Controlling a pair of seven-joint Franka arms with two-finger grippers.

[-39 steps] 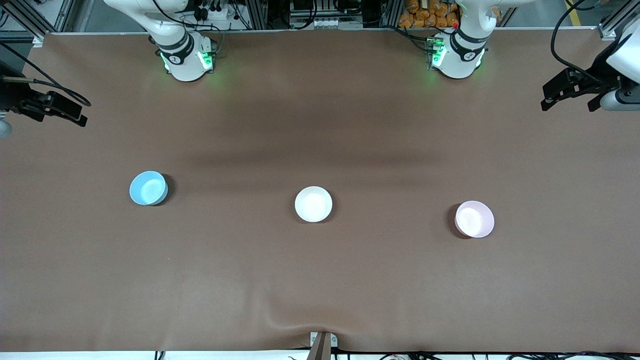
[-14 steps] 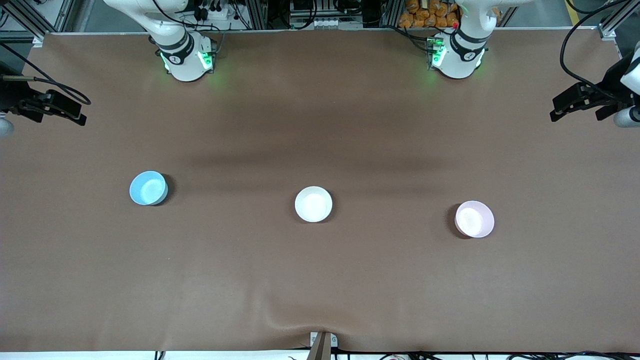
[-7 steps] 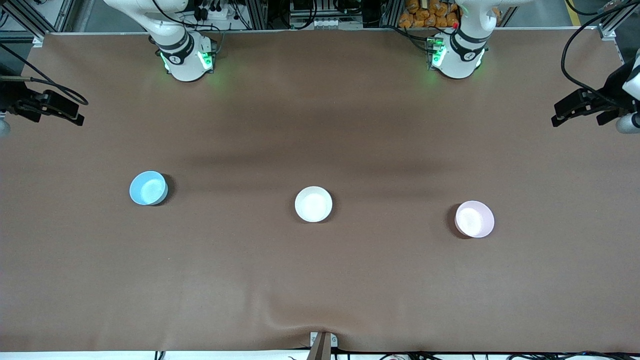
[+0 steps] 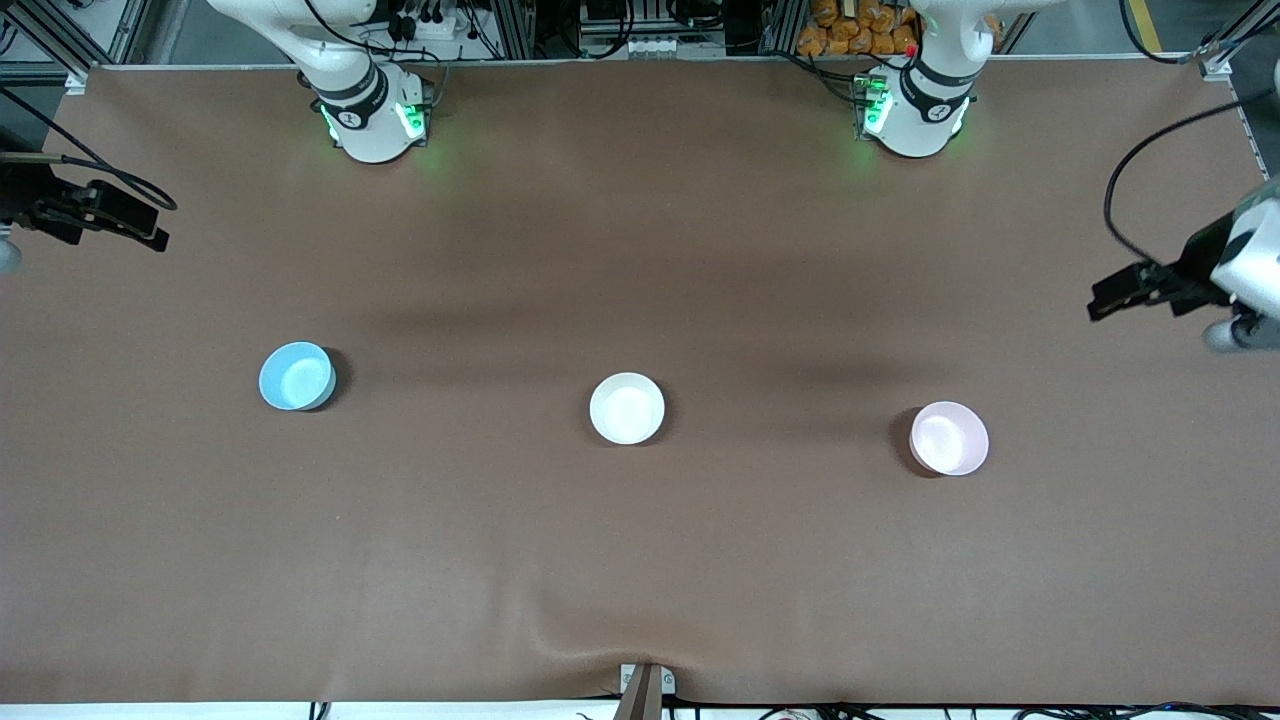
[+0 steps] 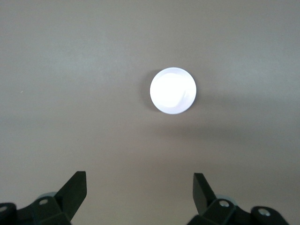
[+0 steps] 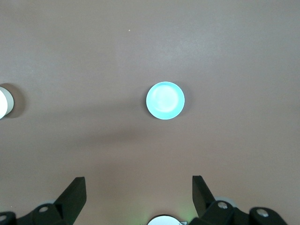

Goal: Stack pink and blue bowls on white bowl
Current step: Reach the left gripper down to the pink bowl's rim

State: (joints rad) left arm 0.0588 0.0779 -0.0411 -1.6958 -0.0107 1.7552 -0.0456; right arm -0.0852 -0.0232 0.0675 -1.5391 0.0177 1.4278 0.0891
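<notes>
Front view, read from its one edge across to the other: my right claw (image 4: 140,232) hangs in the air over the brown table (image 4: 640,560) at the right arm's end, close to the table's edge. It waits there with its two dark fingers spread wide and nothing between them.

Next comes the blue bowl (image 4: 297,376), upright on the table toward the right arm's end. The white bowl (image 4: 627,408) sits at about the middle of the table, slightly nearer the front camera than the blue one. The pink bowl (image 4: 948,438) sits toward the left arm's end, slightly nearer the camera again. All three bowls stand well apart from one another, each alone and empty, none stacked.

Last, at the edge of the view by the left arm's end, my left claw (image 4: 1118,298) hangs in the air over the table's margin, well apart from the pink bowl. Its fingers also stand wide apart and hold nothing.

In the right wrist view, my right claw (image 6: 138,194) shows as two dark fingertips with a broad gap, and the blue bowl (image 6: 165,101) lies on the table far below them, with the rim of the white bowl (image 6: 3,102) just showing at the picture's edge.

In the left wrist view, my left claw (image 5: 139,190) shows the same wide gap, and the pink bowl (image 5: 173,90), washed pale by the light, lies on bare table below.
</notes>
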